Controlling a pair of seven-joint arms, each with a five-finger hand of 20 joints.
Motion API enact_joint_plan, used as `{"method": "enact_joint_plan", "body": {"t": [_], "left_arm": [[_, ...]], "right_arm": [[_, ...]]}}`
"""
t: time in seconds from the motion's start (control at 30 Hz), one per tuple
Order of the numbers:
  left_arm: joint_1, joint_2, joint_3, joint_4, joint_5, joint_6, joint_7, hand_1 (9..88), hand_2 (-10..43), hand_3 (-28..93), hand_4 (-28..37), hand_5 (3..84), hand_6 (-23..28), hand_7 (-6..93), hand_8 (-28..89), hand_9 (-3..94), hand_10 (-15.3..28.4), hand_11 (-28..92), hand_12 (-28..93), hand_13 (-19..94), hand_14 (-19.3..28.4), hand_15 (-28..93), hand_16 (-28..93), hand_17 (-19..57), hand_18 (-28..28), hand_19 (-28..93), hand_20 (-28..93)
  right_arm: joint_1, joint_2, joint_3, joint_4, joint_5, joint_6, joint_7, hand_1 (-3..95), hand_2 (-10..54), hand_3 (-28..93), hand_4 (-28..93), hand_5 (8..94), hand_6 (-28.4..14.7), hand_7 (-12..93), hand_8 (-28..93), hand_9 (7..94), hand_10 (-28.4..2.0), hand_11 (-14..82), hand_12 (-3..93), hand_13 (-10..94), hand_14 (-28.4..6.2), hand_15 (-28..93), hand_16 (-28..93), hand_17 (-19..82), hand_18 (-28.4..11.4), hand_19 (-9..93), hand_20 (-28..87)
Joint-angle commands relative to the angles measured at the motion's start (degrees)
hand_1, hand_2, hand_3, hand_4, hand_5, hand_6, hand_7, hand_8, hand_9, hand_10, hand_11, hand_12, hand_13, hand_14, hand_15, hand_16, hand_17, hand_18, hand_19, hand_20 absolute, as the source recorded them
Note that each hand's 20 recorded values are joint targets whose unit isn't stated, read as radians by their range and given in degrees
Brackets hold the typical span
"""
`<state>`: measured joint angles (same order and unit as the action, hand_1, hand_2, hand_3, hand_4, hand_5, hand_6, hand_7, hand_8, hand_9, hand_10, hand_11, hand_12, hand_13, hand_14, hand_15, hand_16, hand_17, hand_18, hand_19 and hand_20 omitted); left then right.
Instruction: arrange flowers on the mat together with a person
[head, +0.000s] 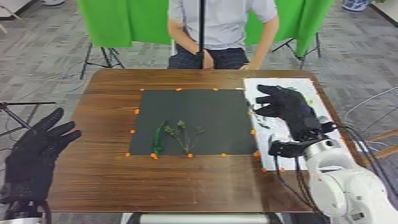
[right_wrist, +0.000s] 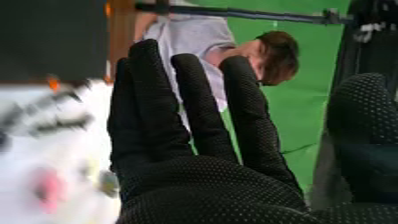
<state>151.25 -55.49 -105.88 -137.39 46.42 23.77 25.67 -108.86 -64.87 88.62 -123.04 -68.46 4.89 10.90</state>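
Greenery (head: 159, 138) lies on the mat (head: 209, 107), left of my open, empty right hand (head: 286, 106); arranging seems begun, with what looks like a pink bloom (right_wrist: 50, 189) nearby left to place.

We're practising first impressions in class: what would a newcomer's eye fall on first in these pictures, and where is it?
Probably the robot's right hand, a black glove over the white sheet at the table's right side in the head view. Next, likely, the green sprigs on the near part of the dark mat, left of its middle. The bright green cloth beyond the table may compete.
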Motion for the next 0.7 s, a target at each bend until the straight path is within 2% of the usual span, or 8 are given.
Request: {"method": "enact_joint_plan", "body": {"t": [0.03, 0.07, 0.13, 0.37, 0.5, 0.6, 0.63, 0.7], "left_arm": [[-0.4, 0.58, 1.08, 0.88, 0.11, -1.96, 0.00, 12.0, 5.8, 77, -28.3, 34.1, 2.9, 13.3, -11, 35.1, 17.3, 22, 9, 24, 25.6, 48, -9, -10.8, 20.9, 43, 7], [-0.2, 0.62, 1.35, 0.74, -0.07, -1.63, 0.13, 12.0, 5.9, 77, -28.3, 34.0, 2.8, 13.2, -11, 35.1, 17.1, 21, 9, 24, 25.6, 48, -9, -10.7, 20.9, 43, 7], [-0.6, 0.71, 1.54, 0.82, -0.03, -1.99, -0.20, 11.9, 5.9, 77, -28.3, 33.5, 2.3, 13.1, -11, 34.9, 17.0, 21, 10, 24, 25.4, 47, -9, -10.8, 20.9, 43, 8], [-0.7, 1.59, 2.14, 0.87, -0.48, -1.19, 0.72, 11.8, 5.7, 77, -28.3, 32.4, 2.2, 13.3, -11, 34.2, 17.1, 21, 10, 24, 25.5, 47, -8, -10.7, 21.0, 43, 9], [-0.9, 1.59, 2.10, 0.78, -0.29, -1.21, 0.40, 12.0, 5.4, 77, -28.3, 32.1, 2.3, 13.6, -11, 34.2, 17.4, 22, 10, 24, 25.5, 47, -8, -10.7, 21.1, 43, 9], [-0.7, 2.27, 2.40, 0.75, -0.69, -0.81, 0.93, 12.4, 5.3, 77, -28.3, 32.0, 2.5, 13.8, -11, 34.3, 17.4, 22, 10, 24, 25.6, 47, -8, -10.6, 21.1, 43, 9], [-1.0, 2.34, 2.41, 0.86, -0.55, -0.96, 0.58, 12.4, 5.2, 77, -28.3, 31.9, 2.5, 13.8, -11, 34.3, 17.5, 22, 10, 24, 25.6, 47, -8, -10.6, 21.1, 43, 9], [-0.9, 2.62, 2.59, 0.84, -0.78, -0.73, 0.73, 12.6, 4.9, 78, -28.3, 31.9, 2.5, 13.7, -11, 34.3, 17.5, 22, 10, 24, 25.7, 47, -8, -10.6, 21.1, 43, 9]], "right_arm": [[-4.0, -1.6, 0.5, 0.9, 12.6, 1.3, -4.7, 17.7, 6.5, 73, -27, 48.5, -3.3, 13, -11, 47.7, -19.7, 13.0, 14.2, 38, -23.0, 42, 9, 10, -21.9, 56, 12], [-4.3, -2.0, 0.8, 1.1, 12.5, 0.4, -4.9, 17.4, 6.6, 72, -27, 48.2, -3.2, 13, -11, 47.4, -19.6, 12.7, 14.2, 38, -23.0, 42, 9, 10, -21.9, 56, 13], [-4.9, -2.0, 0.9, 0.9, 12.0, 0.6, -5.0, 16.8, 6.8, 72, -27, 47.9, -3.1, 13, -11, 47.2, -19.5, 12.5, 14.2, 38, -23.1, 41, 9, 10, -21.9, 55, 13], [-5.8, -2.5, 1.9, 0.8, 12.8, -0.1, -6.1, 15.5, 6.8, 73, -27, 47.8, -2.8, 13, -11, 47.3, -19.3, 12.3, 14.4, 38, -23.1, 40, 10, 10, -22.1, 54, 15], [-5.8, -2.5, 1.8, 1.0, 13.3, 0.0, -6.5, 15.2, 6.8, 74, -27, 47.8, -2.7, 13, -11, 47.5, -19.2, 12.3, 14.5, 39, -22.9, 40, 11, 10, -22.2, 54, 16], [-5.9, -2.7, 1.9, 1.1, 13.3, -0.5, -6.5, 15.0, 6.8, 74, -27, 47.9, -2.7, 13, -11, 47.9, -19.2, 12.5, 14.5, 39, -23.0, 40, 11, 10, -22.3, 54, 16], [-6.0, -2.6, 1.9, 1.0, 13.5, -0.3, -6.7, 15.1, 6.7, 74, -27, 48.0, -2.7, 13, -11, 48.0, -19.2, 12.5, 14.5, 39, -23.0, 40, 11, 10, -22.3, 54, 16], [-6.0, -2.7, 2.0, 1.1, 13.5, -0.5, -6.5, 15.0, 6.8, 74, -27, 48.1, -2.7, 13, -11, 48.1, -19.1, 12.5, 14.5, 39, -22.9, 40, 11, 10, -22.4, 54, 16]]}}
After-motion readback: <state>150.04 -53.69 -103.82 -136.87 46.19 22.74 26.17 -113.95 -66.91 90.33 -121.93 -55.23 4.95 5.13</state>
